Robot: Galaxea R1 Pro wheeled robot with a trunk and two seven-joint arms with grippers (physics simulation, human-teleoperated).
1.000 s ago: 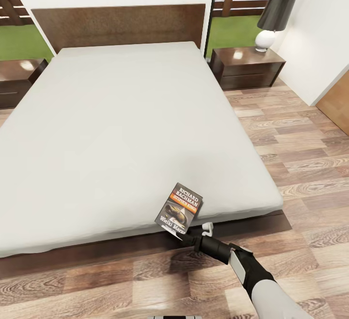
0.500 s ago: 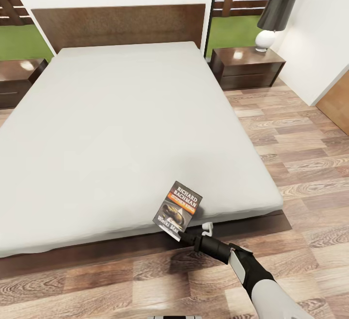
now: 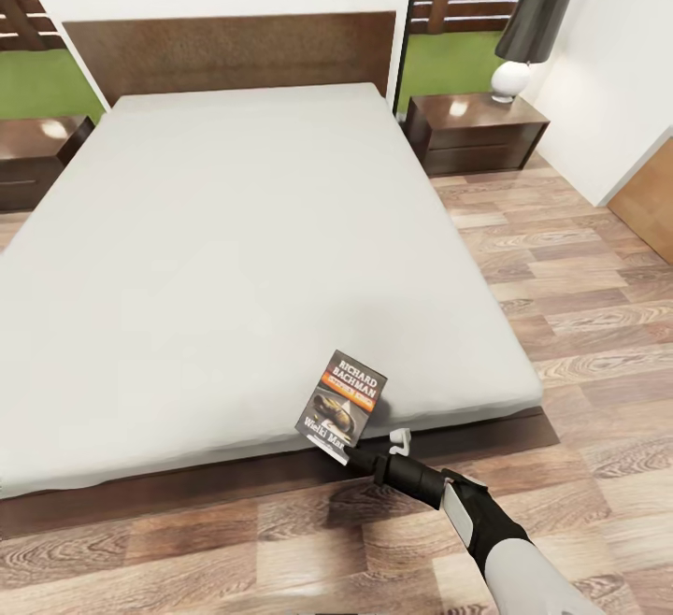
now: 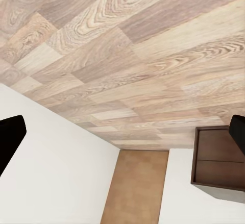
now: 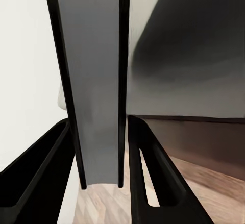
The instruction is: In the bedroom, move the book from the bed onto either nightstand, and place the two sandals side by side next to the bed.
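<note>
1. Head view: the right gripper [image 3: 358,455] reaches toward the foot corner of the bed [image 3: 262,250], clamped on the lower edge of the book [image 3: 342,404]. The book stands tilted, cover facing the camera, over the near edge of the pale-grey mattress beside its right corner.
2. Right wrist view: the book [image 5: 94,81] appears edge-on as a grey slab between 2 dark covers, gripped between the 2 black fingers [image 5: 148,178] of the right gripper [image 5: 102,178]. Mattress and dark bed frame lie behind it, with wood-plank floor below.
3. Head view: 2 dark-brown nightstands flank the headboard. The right nightstand [image 3: 477,132] carries a lamp [image 3: 528,35] with a black shade and a white round base; the left nightstand [image 3: 37,155] is cut off by the frame edge.
4. Left wrist view: the left gripper [image 4: 122,137] has its 2 black fingertips [image 4: 10,137] set wide apart at opposite frame edges, nothing between them. Beyond them lie the plank floor [image 4: 127,45], a white wall, a brown door and a dark-brown cabinet [image 4: 217,165].
</note>
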